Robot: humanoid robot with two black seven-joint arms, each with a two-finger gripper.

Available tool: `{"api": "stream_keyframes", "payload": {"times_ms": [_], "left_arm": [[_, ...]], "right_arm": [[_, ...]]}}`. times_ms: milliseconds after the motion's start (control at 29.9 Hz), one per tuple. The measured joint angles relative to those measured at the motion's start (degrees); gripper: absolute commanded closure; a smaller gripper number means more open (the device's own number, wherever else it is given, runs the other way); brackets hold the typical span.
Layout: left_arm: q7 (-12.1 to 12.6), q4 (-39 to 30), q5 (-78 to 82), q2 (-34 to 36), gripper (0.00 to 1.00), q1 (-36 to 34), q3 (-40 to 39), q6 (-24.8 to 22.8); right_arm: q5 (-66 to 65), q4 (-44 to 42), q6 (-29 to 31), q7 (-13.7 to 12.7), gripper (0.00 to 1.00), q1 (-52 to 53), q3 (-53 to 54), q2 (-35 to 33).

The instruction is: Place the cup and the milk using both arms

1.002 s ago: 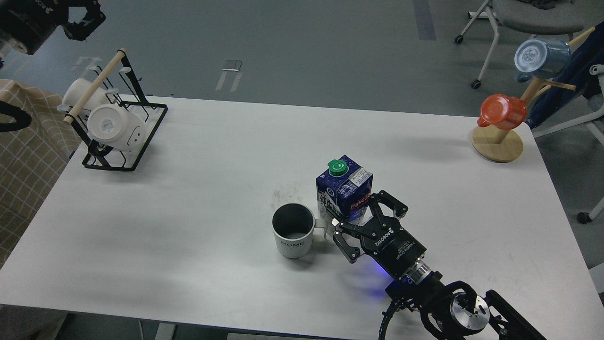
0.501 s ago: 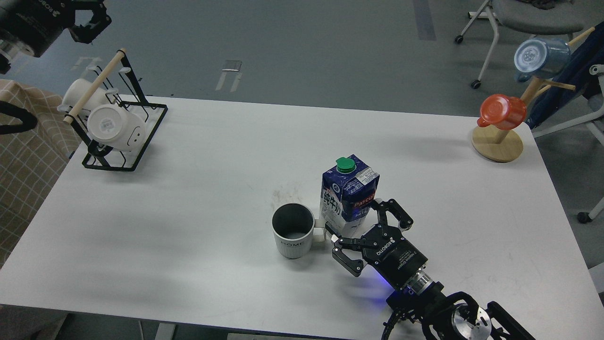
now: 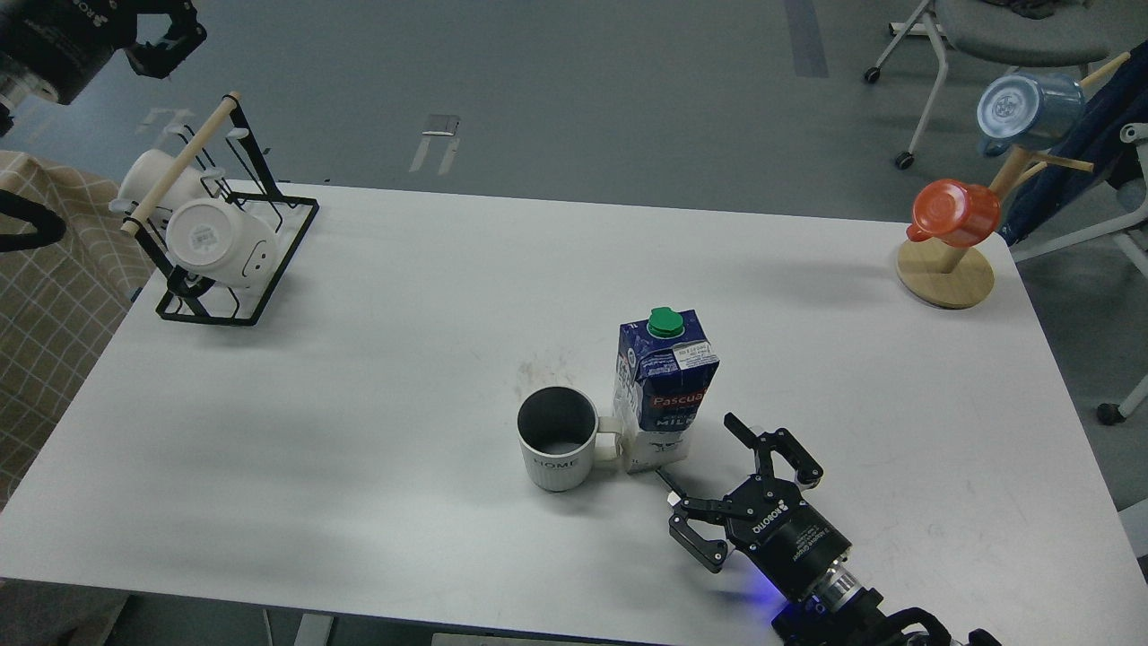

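White table (image 3: 377,377) filled most of view, gray floor (image 3: 556,81) beyond it, far past the right gripper (image 3: 713,459). Chair (image 3: 1004,36) with castors stood far ahead-right of that gripper. Checked cloth (image 3: 54,305) hung off the table's left edge, well left of the gripper. Floor had a dark stripe (image 3: 804,36) and pale marks (image 3: 437,139). Light was even, shadows soft.
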Motion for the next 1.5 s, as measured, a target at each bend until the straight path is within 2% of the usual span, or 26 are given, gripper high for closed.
{"api": "stream_keyframes", "payload": {"times_ms": [301,534,668,969,1169,1336,1403,1503], "left_arm": [[0.0,-0.9,0.0,0.8,0.04,0.0,0.1,0.0],[0.0,-1.3,0.0,1.7,0.04,0.3,0.0,0.0],[0.0,-1.3,0.0,1.5,0.04,0.3,-0.4,0.0],[-0.1,-1.2,-0.1,1.7,0.02,0.3,-0.5,0.0],[-0.2,-0.9,-0.1,1.8,0.02,0.3,-0.5,0.0],[-0.2,0.0,-0.2,0.7,0.02,0.1,-1.9,0.0],[0.3,0.7,-0.2,-1.0,0.02,-0.1,-3.7,0.0],[3.0,3.0,-0.2,-5.5,0.02,-0.3,-7.0,0.0]], "right_arm": [[0.1,0.5,0.0,0.4,0.0,0.1,8.8,-1.6],[0.3,3.2,0.0,0.5,0.0,0.9,14.6,-5.2],[0.3,3.4,0.0,0.5,0.0,4.9,15.9,-8.3],[-0.6,-0.4,0.0,0.5,0.0,24.6,16.1,-11.3],[-0.6,-8.5,0.0,0.5,0.0,40.6,17.9,-7.8],[-0.8,-10.8,0.0,-0.1,0.0,49.2,17.4,-5.6],[-1.4,-12.4,0.0,0.6,0.0,51.8,17.5,-4.9],[-6.9,-16.0,0.0,1.8,0.0,55.1,17.6,-4.7]]}}
